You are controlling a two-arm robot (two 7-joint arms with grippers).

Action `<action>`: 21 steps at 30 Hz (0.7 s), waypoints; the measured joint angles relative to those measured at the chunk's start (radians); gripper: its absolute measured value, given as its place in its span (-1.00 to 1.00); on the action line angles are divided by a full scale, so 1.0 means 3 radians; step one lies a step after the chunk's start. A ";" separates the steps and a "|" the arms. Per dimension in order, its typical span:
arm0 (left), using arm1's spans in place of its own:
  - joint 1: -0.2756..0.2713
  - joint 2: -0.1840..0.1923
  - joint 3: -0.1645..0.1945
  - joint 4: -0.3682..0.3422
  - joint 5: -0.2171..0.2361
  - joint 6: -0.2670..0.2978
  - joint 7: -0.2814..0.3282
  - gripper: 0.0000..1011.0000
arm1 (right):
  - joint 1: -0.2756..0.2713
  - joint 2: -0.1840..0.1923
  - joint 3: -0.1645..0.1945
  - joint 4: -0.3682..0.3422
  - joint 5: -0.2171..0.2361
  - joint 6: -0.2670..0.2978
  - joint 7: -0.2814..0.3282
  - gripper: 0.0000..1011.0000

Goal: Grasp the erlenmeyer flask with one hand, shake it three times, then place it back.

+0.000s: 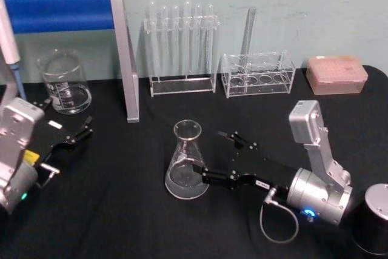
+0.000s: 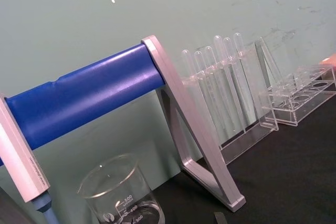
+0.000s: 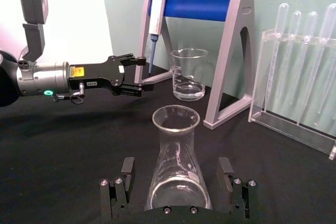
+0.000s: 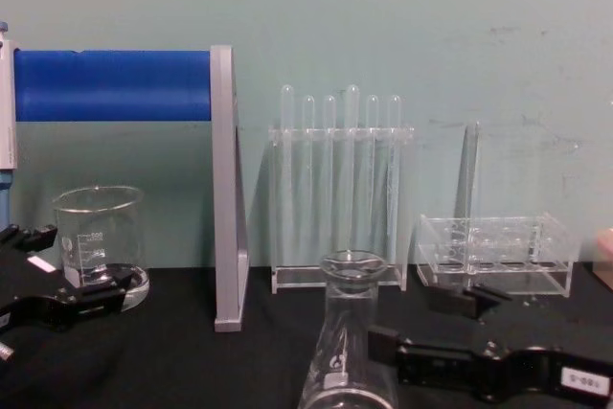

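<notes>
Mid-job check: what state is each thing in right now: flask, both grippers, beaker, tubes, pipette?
erlenmeyer flask: upright on the table, not lifted.
right gripper: open, fingers either side of the flask's base, gaps showing.
left gripper: open, holding nothing, near the beaker.
beaker: upright on the table.
test tubes: standing upright in their rack.
pipette: hanging on the blue stand.

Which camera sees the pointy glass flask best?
The right wrist view: the erlenmeyer flask stands close, centred between the open fingers of the right end effector. The head view shows it smaller, from above; the chest view cuts off its base.
</notes>
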State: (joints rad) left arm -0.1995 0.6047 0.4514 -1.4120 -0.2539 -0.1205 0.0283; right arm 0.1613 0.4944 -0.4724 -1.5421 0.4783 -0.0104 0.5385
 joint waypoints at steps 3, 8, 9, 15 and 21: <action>0.0000 0.0000 0.0000 0.0000 0.0000 0.0000 0.0000 0.98 | 0.0068 -0.0046 -0.0033 0.0061 -0.0039 -0.0010 0.0019 0.98; 0.0000 0.0000 0.0000 0.0000 0.0000 0.0000 0.0000 0.98 | 0.0158 -0.0105 -0.0074 0.0151 -0.0095 -0.0033 0.0042 0.98; 0.0000 0.0000 0.0000 0.0000 0.0000 0.0000 0.0000 0.98 | 0.0175 -0.0116 -0.0081 0.0170 -0.0104 -0.0037 0.0046 0.98; 0.0000 0.0000 0.0000 0.0000 0.0000 0.0000 0.0000 0.98 | 0.0307 -0.0216 -0.0130 0.0332 -0.0184 -0.0085 0.0058 0.98; 0.0000 0.0000 0.0000 0.0000 0.0000 0.0000 0.0000 0.98 | 0.0414 -0.0314 -0.0154 0.0482 -0.0222 -0.0118 0.0072 0.98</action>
State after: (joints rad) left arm -0.1996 0.6047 0.4514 -1.4120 -0.2539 -0.1205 0.0283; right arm 0.2854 0.4001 -0.5186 -1.3975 0.4117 -0.0458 0.5600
